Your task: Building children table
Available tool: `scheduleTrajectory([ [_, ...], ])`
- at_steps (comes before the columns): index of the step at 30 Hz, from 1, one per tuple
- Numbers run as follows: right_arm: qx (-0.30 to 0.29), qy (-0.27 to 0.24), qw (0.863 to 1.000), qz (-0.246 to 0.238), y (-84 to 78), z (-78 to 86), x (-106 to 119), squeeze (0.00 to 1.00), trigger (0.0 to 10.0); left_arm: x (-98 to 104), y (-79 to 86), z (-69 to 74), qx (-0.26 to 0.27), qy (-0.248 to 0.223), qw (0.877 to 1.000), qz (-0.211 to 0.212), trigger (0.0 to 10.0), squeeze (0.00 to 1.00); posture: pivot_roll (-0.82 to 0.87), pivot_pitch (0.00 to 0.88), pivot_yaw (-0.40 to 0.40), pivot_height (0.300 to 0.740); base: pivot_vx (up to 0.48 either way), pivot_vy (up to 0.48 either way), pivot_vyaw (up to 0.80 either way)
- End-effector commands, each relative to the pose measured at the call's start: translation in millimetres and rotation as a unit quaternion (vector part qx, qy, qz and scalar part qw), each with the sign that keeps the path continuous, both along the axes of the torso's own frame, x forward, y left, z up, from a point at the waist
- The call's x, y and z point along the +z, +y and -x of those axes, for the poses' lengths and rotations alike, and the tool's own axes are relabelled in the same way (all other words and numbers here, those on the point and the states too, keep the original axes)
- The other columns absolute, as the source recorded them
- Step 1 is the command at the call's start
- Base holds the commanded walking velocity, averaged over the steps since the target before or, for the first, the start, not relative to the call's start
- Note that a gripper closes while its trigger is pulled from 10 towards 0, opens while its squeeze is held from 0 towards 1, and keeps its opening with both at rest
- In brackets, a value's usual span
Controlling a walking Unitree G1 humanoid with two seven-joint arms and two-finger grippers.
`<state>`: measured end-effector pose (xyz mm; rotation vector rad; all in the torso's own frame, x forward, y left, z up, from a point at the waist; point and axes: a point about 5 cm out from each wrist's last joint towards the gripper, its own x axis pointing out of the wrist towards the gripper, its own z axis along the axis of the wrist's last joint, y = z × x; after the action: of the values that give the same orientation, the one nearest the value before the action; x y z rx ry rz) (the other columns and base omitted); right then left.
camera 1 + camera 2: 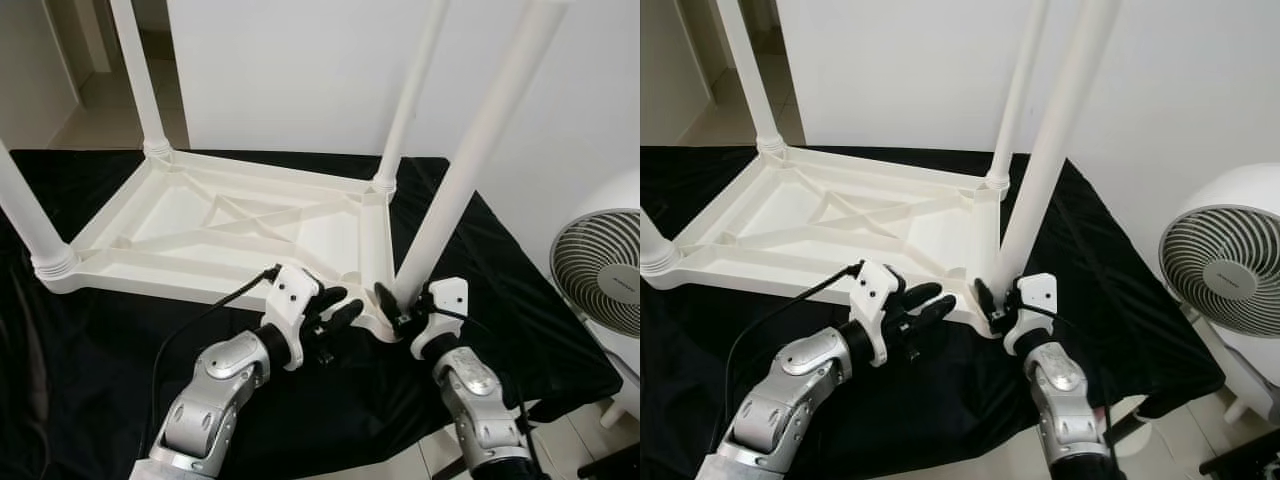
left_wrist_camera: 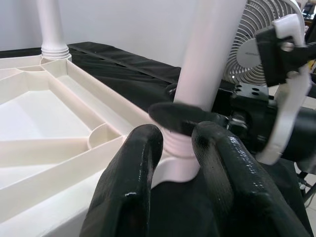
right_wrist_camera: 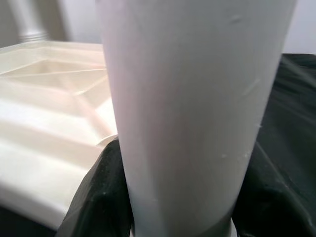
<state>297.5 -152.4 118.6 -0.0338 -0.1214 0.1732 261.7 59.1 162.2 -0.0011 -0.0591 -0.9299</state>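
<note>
The white children's table [image 1: 250,225] lay upside down on a black cloth [image 1: 90,350], its ribbed underside facing up and four white legs rising from its corners. The near-right leg [image 1: 470,150] leaned at a tilt in its corner socket. Your right gripper [image 1: 400,305] had its jaws pinching that leg at its base. Your left gripper [image 1: 335,312] sat just beside the same corner, jaws slightly spread and empty. A white fan [image 1: 600,270] stood to the right.

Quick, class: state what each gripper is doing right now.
Left gripper: open, beside the near table leg, holding nothing.
Right gripper: shut on that leg's base.
</note>
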Motion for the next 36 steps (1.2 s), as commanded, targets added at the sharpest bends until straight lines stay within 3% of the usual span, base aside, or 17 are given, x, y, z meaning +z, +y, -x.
scheduleTrajectory([
  [1,-0.072,0.045,0.996,0.028,-15.2,3.3,-18.1,0.0,10.0,-0.4,1.8,-3.2,0.03,0.004,1.0,-0.004,10.0,0.0,0.06,0.011,-0.071,0.74,0.0,0.0,0.0],
  [6,-0.111,0.05,0.992,0.035,0.4,7.1,-20.9,0.0,10.0,-0.2,4.7,-4.4,0.034,-0.001,0.999,-0.01,10.0,0.0,0.07,0.002,-0.074,0.74,0.0,0.0,0.0],
  [7,-0.1,0.054,0.993,0.024,13.6,9.2,-21.7,0.0,10.0,0.1,5.4,-4.7,0.035,-0.001,0.999,-0.008,10.0,0.0,0.06,0.0,-0.073,0.74,0.0,0.0,0.0],
  [8,-0.1,0.054,0.993,0.024,13.6,9.2,-21.7,0.0,10.0,0.1,5.4,-4.7,0.035,-0.001,0.999,-0.008,10.0,0.0,0.06,0.0,-0.073,0.74,0.0,0.0,0.0],
  [10,-0.052,0.049,0.997,0.03,34.3,11.3,-20.0,0.0,10.0,-0.4,5.3,-5.8,0.035,-0.001,0.999,-0.005,10.0,0.0,0.05,0.0,-0.072,0.74,0.0,0.0,0.0],
  [16,-0.034,0.061,0.997,-0.019,37.5,12.1,-20.8,0.0,10.0,2.9,0.6,-9.0,0.031,-0.004,1.0,0.004,10.0,0.0,0.04,0.0,-0.068,0.74,0.0,0.0,0.0],
  [17,-0.035,0.058,0.997,-0.023,36.6,12.3,-20.3,0.64,10.0,2.3,0.2,-9.1,0.03,-0.004,1.0,0.003,10.0,0.0,0.04,0.0,-0.068,0.74,0.0,0.0,0.0],
  [18,-0.037,0.055,0.997,-0.025,35.9,12.4,-19.8,1.0,10.0,1.9,-0.1,-9.2,0.03,-0.004,1.0,0.002,10.0,0.0,0.04,0.0,-0.068,0.74,0.0,0.0,0.0],
  [22,-0.036,0.034,0.998,-0.028,29.8,10.5,-11.9,1.0,10.0,0.9,-1.2,-6.3,0.021,-0.003,1.0,-0.001,10.0,0.0,0.04,0.0,-0.066,0.74,0.0,0.0,0.0],
  [29,0.04,0.02,0.999,-0.019,16.7,7.4,-2.4,1.0,10.0,1.1,-0.9,-6.6,0.021,-0.002,1.0,0.0,10.0,0.0,0.03,0.0,-0.06,0.74,0.0,0.0,0.0],
  [30,0.062,0.026,0.998,-0.01,8.3,4.5,-0.9,0.0,10.0,1.4,-1.0,-7.1,0.021,-0.002,1.0,0.0,10.0,0.0,0.03,0.0,-0.059,0.74,0.0,0.0,0.0],
  [32,0.107,0.024,0.994,0.02,-4.0,0.7,3.2,0.0,10.0,2.3,-1.5,-8.1,0.021,-0.003,1.0,0.001,10.0,0.0,0.03,0.0,-0.053,0.74,0.0,0.0,0.0],
  [33,0.107,0.024,0.994,0.02,-4.0,0.7,3.2,0.0,10.0,2.3,-1.5,-8.1,0.021,-0.003,1.0,0.001,10.0,0.0,0.03,0.0,-0.053,0.74,0.0,0.0,0.0],
  [35,0.181,0.023,0.982,0.055,-9.0,-0.6,6.1,0.0,10.0,3.0,-1.8,-9.3,0.019,-0.004,1.0,0.001,10.0,0.0,0.02,0.0,-0.046,0.74,0.0,0.0,0.0],
  [36,0.181,0.023,0.982,0.055,-9.0,-0.6,6.1,0.0,10.0,3.0,-1.8,-9.3,0.019,-0.004,1.0,0.001,10.0,0.0,0.02,0.0,-0.046,0.74,0.0,0.0,0.0],
])
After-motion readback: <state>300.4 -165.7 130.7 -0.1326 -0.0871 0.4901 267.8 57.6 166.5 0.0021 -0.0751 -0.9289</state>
